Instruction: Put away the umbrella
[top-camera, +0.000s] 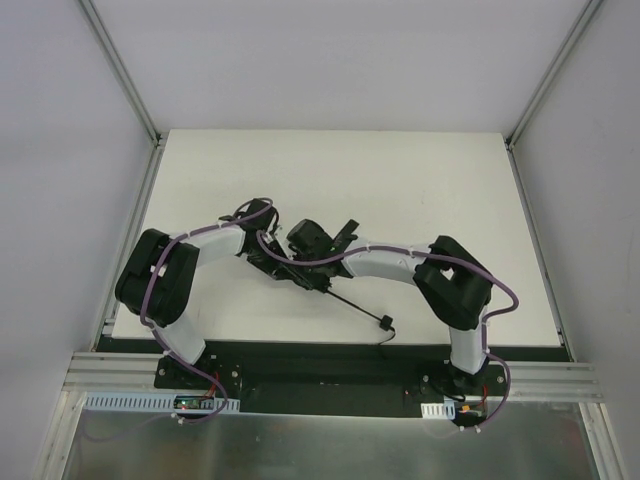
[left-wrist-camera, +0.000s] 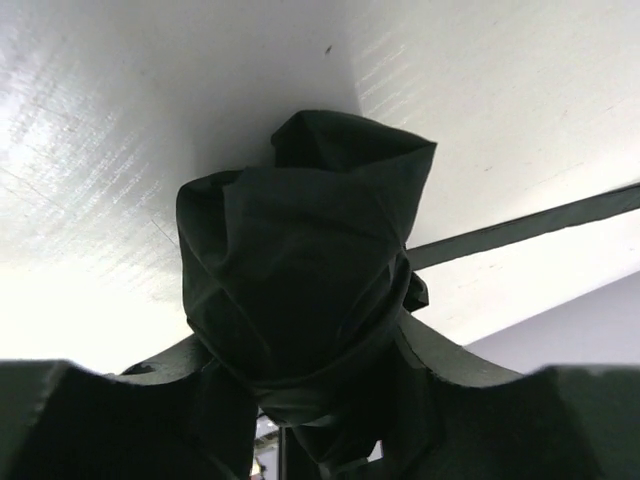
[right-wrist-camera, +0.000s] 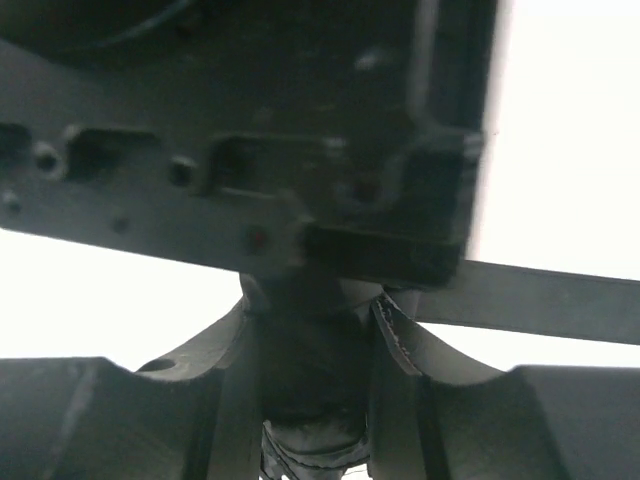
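Observation:
The umbrella (top-camera: 292, 265) lies mid-table as a bundle of black fabric. Its thin shaft (top-camera: 350, 302) runs toward the near right and ends in a small knob handle (top-camera: 383, 322) with a cord. My left gripper (top-camera: 275, 257) comes in from the left. In the left wrist view the left gripper (left-wrist-camera: 310, 400) has the bunched fabric (left-wrist-camera: 300, 260) between its partly open fingers. My right gripper (top-camera: 308, 248) comes in from the right, close against the left one. In the right wrist view the right gripper (right-wrist-camera: 312, 370) has dark fabric (right-wrist-camera: 312, 445) filling the gap between its fingers, with the left gripper's body (right-wrist-camera: 250, 190) just beyond.
The white table (top-camera: 420, 190) stretches around the arms, with grey enclosure walls and metal posts at its sides. A black base plate (top-camera: 330, 365) runs along the near edge, just below the knob handle.

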